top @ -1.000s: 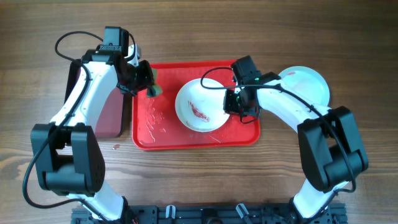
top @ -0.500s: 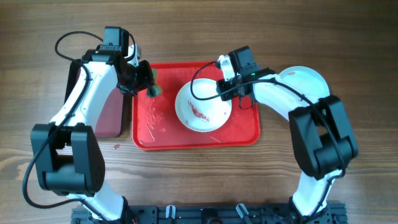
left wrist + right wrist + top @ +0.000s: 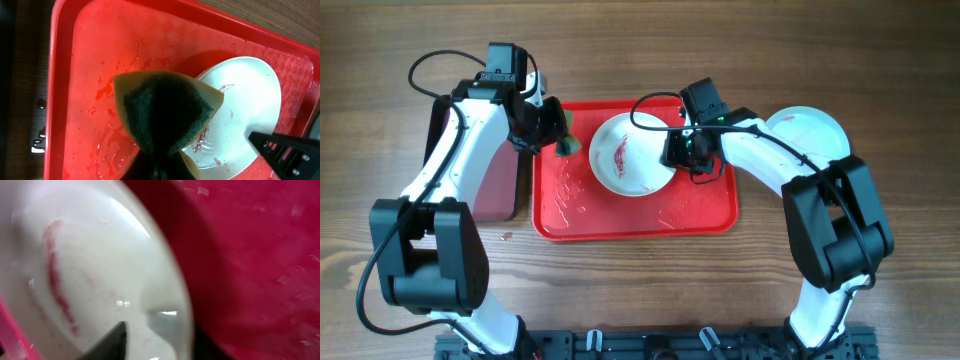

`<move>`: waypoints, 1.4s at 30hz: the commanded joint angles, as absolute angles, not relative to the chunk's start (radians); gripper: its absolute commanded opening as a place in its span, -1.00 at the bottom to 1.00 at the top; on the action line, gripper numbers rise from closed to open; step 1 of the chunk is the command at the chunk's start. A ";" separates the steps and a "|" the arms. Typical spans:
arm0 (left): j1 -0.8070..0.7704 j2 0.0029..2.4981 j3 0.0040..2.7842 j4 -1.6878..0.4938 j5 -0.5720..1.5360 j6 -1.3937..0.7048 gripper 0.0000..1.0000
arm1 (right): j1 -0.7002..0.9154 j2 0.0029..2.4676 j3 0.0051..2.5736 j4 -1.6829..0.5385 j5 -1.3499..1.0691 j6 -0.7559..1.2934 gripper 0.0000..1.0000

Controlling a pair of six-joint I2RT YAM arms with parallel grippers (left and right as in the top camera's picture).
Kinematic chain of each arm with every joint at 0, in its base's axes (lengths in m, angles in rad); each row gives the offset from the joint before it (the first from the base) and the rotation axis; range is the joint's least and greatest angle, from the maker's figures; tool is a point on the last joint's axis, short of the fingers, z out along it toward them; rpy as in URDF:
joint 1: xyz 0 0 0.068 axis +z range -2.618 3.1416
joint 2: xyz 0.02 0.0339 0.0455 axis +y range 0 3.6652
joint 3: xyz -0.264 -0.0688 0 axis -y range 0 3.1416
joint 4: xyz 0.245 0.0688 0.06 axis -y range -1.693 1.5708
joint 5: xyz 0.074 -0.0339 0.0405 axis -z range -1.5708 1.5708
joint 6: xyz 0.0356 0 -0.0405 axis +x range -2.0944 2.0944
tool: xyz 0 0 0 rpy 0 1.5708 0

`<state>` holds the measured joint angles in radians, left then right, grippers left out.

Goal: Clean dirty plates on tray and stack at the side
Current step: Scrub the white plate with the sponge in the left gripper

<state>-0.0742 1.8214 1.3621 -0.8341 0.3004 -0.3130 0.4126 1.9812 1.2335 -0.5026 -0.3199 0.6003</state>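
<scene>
White plate [image 3: 632, 167], smeared with red sauce, lies flat on the red tray [image 3: 705, 218], ready for wiping. Left jaws clench a sponge [image 3: 165, 107] just beside its rim. Right jaws sit at the opposite rim, probably to steady it; whether they grip is unclear.

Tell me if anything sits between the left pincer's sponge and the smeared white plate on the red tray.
Nothing visible. The left pincer holds the sponge over the red tray, and only wet tray floor lies between it and the white plate. The right pincer is at the plate's far rim.
</scene>
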 commanded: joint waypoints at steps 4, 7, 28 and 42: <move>-0.075 1.829 1.356 -0.832 0.294 -0.322 -0.92 | 0.411 2.003 1.217 -0.439 -0.252 0.400 -0.30; -0.077 1.829 1.356 -0.831 0.293 -0.321 -0.92 | 0.416 2.003 1.201 -0.453 -0.257 0.400 -0.91; -0.367 2.084 1.356 -0.803 0.383 -0.110 -0.92 | 0.418 2.003 1.189 -0.430 -0.316 0.392 -0.91; -0.393 2.084 1.356 -0.566 -0.033 -0.423 -0.92 | 0.418 2.003 1.189 -0.435 -0.316 0.392 -0.91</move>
